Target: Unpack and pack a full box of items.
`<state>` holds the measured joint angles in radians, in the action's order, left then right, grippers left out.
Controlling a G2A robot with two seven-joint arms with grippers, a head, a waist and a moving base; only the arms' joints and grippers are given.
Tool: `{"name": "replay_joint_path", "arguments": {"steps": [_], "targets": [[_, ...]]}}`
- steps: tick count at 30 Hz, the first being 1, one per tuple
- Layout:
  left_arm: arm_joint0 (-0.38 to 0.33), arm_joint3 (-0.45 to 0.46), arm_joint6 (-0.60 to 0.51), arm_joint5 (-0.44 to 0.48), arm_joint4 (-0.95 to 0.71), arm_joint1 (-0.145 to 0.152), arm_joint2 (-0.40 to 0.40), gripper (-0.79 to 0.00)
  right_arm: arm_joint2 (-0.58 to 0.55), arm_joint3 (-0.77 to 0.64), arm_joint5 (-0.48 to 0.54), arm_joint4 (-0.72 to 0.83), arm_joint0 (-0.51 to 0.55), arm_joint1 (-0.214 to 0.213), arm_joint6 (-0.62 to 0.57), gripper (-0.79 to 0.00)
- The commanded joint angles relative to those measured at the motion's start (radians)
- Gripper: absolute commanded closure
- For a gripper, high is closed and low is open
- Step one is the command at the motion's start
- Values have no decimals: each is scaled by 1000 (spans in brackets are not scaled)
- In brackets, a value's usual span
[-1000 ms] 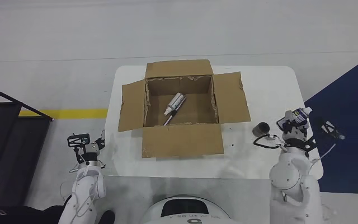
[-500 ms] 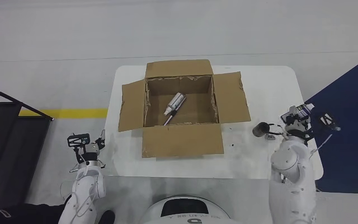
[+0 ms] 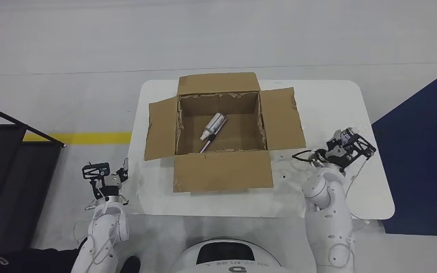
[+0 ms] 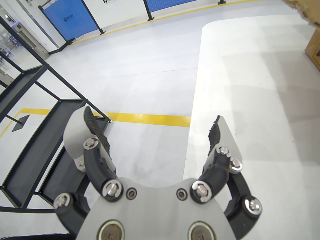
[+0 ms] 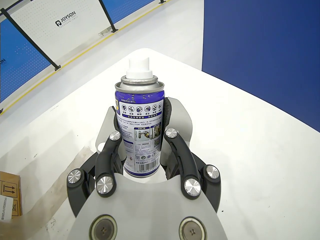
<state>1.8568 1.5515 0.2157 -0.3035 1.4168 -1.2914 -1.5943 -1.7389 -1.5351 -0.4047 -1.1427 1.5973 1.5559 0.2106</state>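
Table (image 3: 321, 102) carrying an open cardboard box (image 3: 222, 170) at its middle. Left gripper (image 4: 152, 120) hangs wide apart, empty, off the table's left edge. Right gripper (image 5: 140, 114), just right of the box, clamps a blue spray can (image 5: 138, 93) lengthwise, nozzle pointing beyond its fingertips; one tube (image 3: 213, 128) lies in the box.

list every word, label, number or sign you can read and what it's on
spray can, in the right gripper: label with an icon row, lines of small print and a barcode with digits; too small to quote reliably.
cardboard box: two upward arrows, plus a white sticker with small print, cut off at the edge.
white panel: a logo mark beside one word in dark capitals.
blue panel: the same logo, also dark.
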Motion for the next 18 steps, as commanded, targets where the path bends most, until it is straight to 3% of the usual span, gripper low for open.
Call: {"name": "replay_joint_path", "arguments": {"steps": [1,9,18], "targets": [[0,0,0,0,0,0,0,-785,-15,-7,0,11,4,-2,-14,0],[0,0,0,0,0,0,0,-785,-107,6,-8,52,-3,-13,-48,0],[0,0,0,0,0,0,0,-785,-107,115,-58,-13,-56,-18,0,0]]}}
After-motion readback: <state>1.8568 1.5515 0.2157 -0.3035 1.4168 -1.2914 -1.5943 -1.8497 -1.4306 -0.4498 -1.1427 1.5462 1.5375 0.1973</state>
